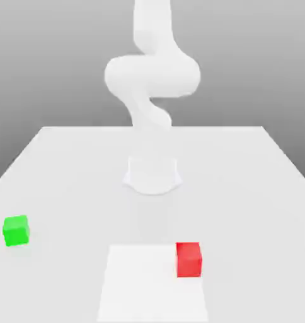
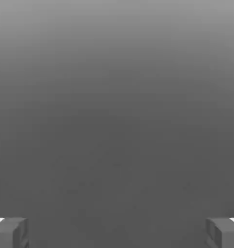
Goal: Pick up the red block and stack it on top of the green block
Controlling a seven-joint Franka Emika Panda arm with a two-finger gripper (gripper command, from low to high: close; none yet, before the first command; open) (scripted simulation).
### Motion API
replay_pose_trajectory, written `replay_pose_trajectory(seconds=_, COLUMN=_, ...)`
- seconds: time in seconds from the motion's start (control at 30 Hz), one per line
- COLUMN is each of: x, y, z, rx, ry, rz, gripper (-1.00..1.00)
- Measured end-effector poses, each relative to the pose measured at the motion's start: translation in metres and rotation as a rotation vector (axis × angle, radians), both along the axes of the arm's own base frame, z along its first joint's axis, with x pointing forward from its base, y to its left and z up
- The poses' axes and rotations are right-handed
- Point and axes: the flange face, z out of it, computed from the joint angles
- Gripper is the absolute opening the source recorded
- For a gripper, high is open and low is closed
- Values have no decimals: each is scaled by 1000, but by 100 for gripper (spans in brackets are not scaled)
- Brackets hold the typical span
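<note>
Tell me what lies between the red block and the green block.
In the exterior view, bare white table and part of the white patch separate the green block from the red block.

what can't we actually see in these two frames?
- Exterior view: the arm is cut off by the top edge.
- Exterior view: the white patch runs off the bottom edge.
- Hand view: the fingertips are cut off by the bottom corners.

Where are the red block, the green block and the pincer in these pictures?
red block (image 1: 188,259): exterior view, its front face.
green block (image 1: 16,231): exterior view, its front face.
pincer (image 2: 117,232): hand view, midway between its two fingertips, which stand wide apart.
</note>
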Motion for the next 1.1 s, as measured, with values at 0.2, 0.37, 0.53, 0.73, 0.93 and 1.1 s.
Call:
replay_pose_trajectory(seconds=0.2, x=51, y=11, z=-105, rx=-83, ry=140, rz=287, gripper=0)
replay_pose_trajectory(seconds=0.37, x=71, y=33, z=-195, rx=-166, ry=242, rz=524, gripper=0)
replay_pose_trajectory(seconds=0.53, x=70, y=56, z=-283, rx=-263, ry=335, rz=762, gripper=0)
replay_pose_trajectory(seconds=0.73, x=48, y=76, z=-375, rx=-396, ry=436, rz=1047, gripper=0)
replay_pose_trajectory(seconds=0.93, x=11, y=81, z=-447, rx=-551, ry=524, rz=1330, gripper=0)
replay_pose_trajectory(seconds=1.1, x=6, y=80, z=-471, rx=-600, ry=536, rz=1400, gripper=0)
